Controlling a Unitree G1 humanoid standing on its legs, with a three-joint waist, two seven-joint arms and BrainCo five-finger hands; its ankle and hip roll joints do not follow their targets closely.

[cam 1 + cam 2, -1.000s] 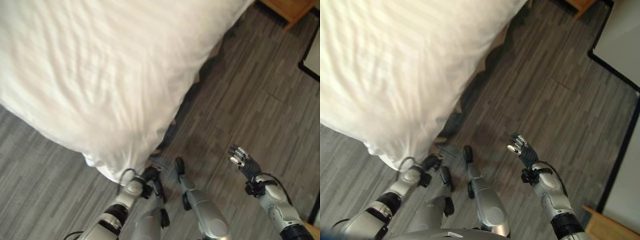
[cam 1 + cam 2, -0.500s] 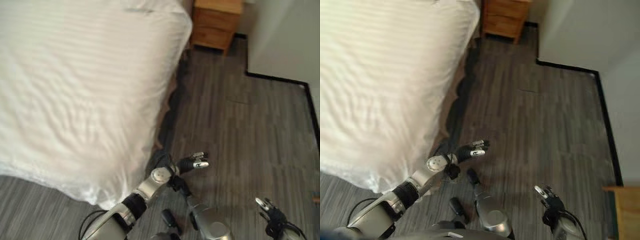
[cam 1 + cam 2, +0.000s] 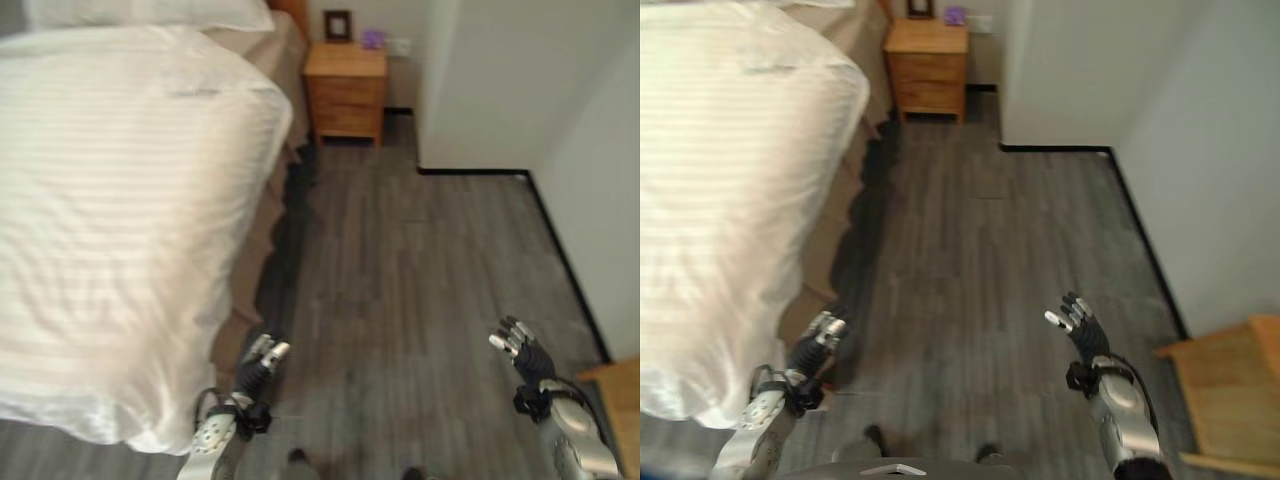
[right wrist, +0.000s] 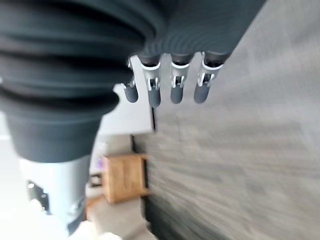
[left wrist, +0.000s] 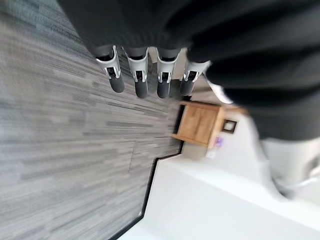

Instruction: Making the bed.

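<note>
While the white striped duvet (image 3: 120, 220) lies spread over the bed (image 3: 262, 250), hanging over its foot and its near side, both hands are held over the grey wood-look floor (image 3: 400, 300) and nothing is grasped by either. The left hand (image 3: 256, 368) is seen just beside the lower corner of the duvet, apart from the cloth, its fingers (image 5: 141, 75) extended in a straight row — released and empty. The right hand (image 3: 1082, 331) is raised well away from the bed, over open floor near a white wall (image 3: 1200, 150), its fingers (image 4: 175, 82) likewise straight and spread, holding nothing.

At the head of the bed a white pillow (image 3: 150, 14) is set against the top edge of the duvet, and a strip of tan mattress side is exposed below the duvet along the floor. A wooden nightstand (image 3: 345, 90) with drawers stands just beside the bed's head; on it a small dark picture frame (image 3: 337, 24) and a small purple object (image 3: 373, 38) are placed — what the purple object is cannot be told. A black skirting strip (image 3: 470, 171) runs along the foot of the white wall. Part of another wooden piece of furniture (image 3: 1230, 390) is seen by the right arm. No writing or label can be read anywhere.
</note>
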